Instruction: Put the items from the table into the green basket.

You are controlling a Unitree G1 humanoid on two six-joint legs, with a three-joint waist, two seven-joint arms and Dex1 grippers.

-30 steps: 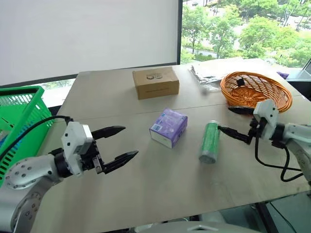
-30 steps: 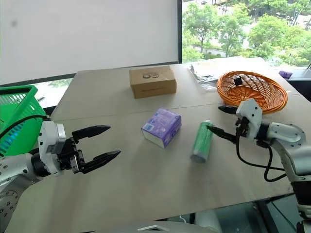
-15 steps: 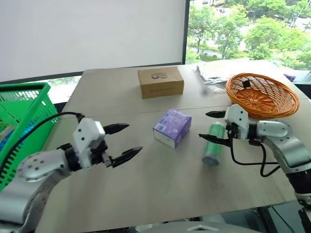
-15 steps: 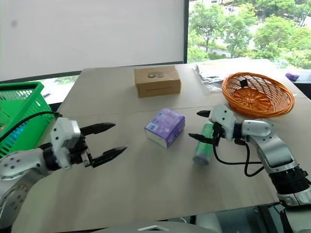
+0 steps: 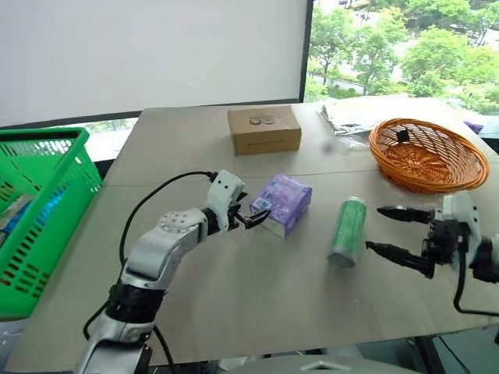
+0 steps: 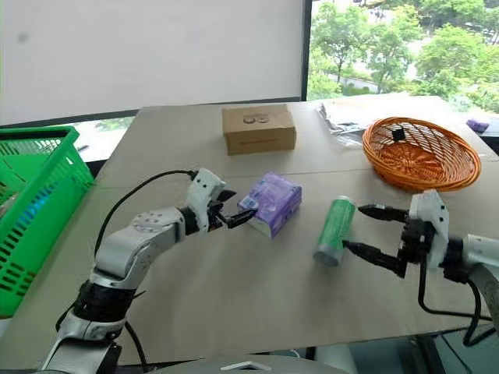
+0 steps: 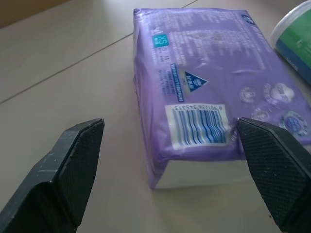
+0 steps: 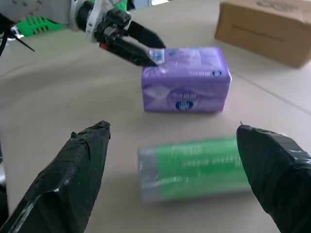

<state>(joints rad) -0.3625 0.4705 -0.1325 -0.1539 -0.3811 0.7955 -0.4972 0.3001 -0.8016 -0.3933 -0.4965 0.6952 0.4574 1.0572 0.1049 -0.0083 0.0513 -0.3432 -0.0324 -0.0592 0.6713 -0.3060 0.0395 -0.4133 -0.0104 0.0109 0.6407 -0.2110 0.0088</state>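
A: What can go wrong for you from here?

B: Your left hand [image 5: 251, 215] is at the near end of the packet [image 5: 284, 202], fingers spread wide. In the left wrist view one finger is beside the packet's corner and the other stands clear of its other side. If you close off-centre, I judge the packet may twist or skid toward the can [image 5: 347, 231], which lies just beside it.

A: And the carry?

B: The basket [image 5: 47, 195] sits well left of the packet, off the counter's [image 5: 257, 288] edge. A shallow pinch on the soft wrap could let it slip before you reach the rim.

A: How do your arms stand?

B: Your left arm reaches forward, hand pointing slightly down at the packet. Your right hand [image 5: 398, 231] hangs just right of the can, fingers wide apart, holding nothing, pointing back toward it.

A: So nothing is in the basket?

B: Packet and can both lie on the counter.
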